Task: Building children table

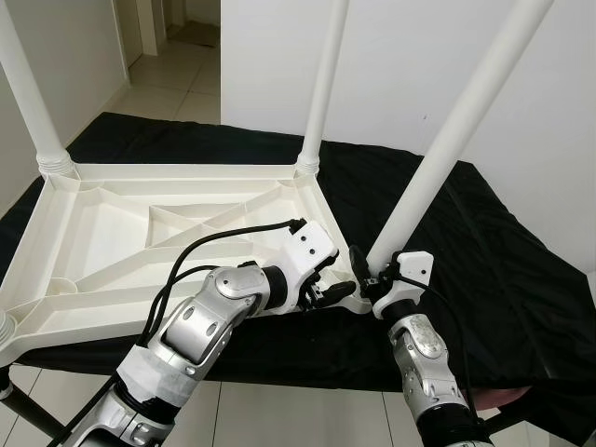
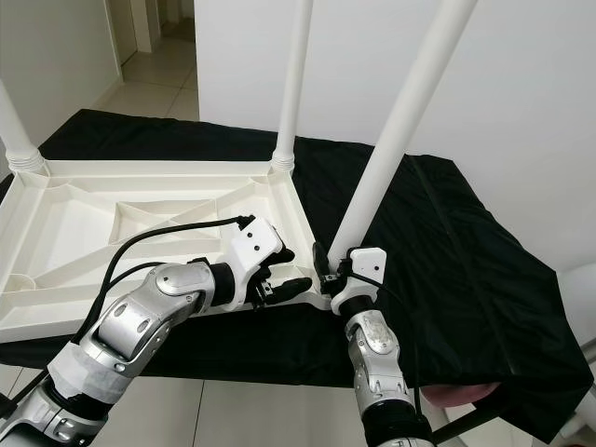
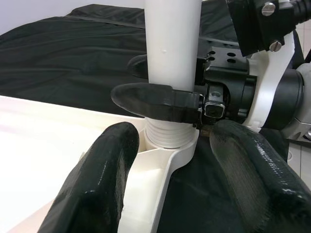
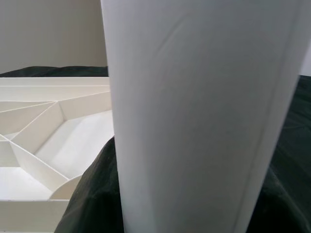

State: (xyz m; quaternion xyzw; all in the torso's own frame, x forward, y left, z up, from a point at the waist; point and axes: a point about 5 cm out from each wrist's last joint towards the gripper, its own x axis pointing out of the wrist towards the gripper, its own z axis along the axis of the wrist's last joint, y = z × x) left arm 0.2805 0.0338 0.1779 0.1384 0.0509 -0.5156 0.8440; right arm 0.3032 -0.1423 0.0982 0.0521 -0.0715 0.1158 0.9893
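On black cloth [image 1: 484, 242], right tool [image 1: 365, 279] grips table leg [image 1: 438, 158].

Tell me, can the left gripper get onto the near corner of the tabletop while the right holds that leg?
Probably yes. The left gripper is open at the upturned tabletop's near corner, its fingers either side of it. The right gripper clamps the leg higher up, leaving that corner free.
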